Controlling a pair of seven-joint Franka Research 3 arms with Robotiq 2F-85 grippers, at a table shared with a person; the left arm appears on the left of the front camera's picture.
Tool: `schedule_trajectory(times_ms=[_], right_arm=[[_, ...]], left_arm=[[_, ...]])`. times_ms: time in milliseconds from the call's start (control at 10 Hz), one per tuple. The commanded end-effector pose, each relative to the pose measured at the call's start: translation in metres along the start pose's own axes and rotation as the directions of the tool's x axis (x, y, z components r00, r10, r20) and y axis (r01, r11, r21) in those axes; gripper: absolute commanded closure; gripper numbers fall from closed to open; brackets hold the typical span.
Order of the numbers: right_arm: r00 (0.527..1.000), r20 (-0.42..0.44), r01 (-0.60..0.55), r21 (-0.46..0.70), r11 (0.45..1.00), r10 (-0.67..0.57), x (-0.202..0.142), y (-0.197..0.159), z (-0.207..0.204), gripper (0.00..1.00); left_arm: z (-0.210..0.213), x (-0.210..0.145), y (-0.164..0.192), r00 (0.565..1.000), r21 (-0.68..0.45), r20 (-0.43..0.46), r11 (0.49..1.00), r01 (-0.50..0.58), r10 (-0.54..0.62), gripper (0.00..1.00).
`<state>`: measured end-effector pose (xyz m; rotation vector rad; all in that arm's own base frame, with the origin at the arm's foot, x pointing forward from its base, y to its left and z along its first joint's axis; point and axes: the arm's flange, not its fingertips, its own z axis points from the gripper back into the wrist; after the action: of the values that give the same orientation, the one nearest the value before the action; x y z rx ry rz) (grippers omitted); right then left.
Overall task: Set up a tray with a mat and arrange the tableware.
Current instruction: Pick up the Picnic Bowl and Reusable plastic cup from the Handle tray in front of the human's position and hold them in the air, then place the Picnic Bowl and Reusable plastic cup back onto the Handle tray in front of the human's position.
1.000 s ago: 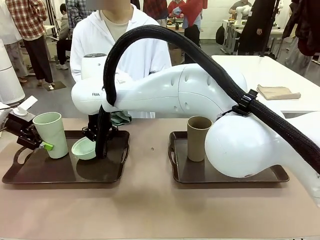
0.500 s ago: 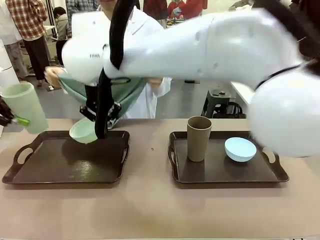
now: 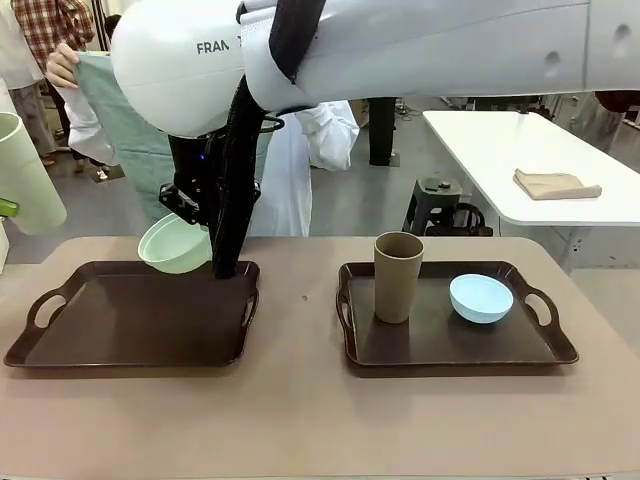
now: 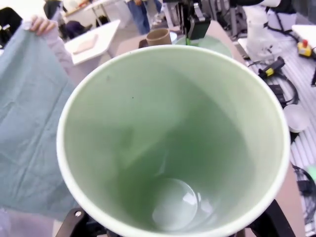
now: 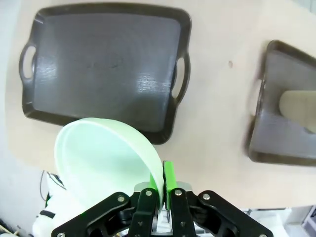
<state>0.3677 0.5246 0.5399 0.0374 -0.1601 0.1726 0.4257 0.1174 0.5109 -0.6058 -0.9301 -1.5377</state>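
Two trays lie on the bench. The right tray carries the upright brown tumbler with the blue bowl beside it. The right end effector is clamped on the mint bowl by its rim, tilted over the left tray at its far edge. The left end effector grips the green tumbler in the air. A person's hand holds up a green mat.

right gripper pinched tight, on the bowl's rim; left gripper clamped wide, raised
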Motion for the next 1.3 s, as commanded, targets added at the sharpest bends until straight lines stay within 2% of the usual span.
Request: schedule_trajectory(times_ms=[0, 1200], right_arm=[[1.0, -0.011, -0.006, -0.005, 1.0, 0.006, 0.0072, 0.0018, -0.0028, 1.0], [1.0, -0.011, -0.006, -0.005, 1.0, 0.006, 0.0072, 0.0018, -0.0028, 1.0]], left_arm=[[-0.0005, -0.0046, 0.0056, 1.0, 0.0, 0.013, 1.0, 0.008, -0.008, 1.0], [-0.0005, -0.0046, 0.0056, 1.0, 0.0, 0.013, 1.0, 0.008, -0.008, 1.0]])
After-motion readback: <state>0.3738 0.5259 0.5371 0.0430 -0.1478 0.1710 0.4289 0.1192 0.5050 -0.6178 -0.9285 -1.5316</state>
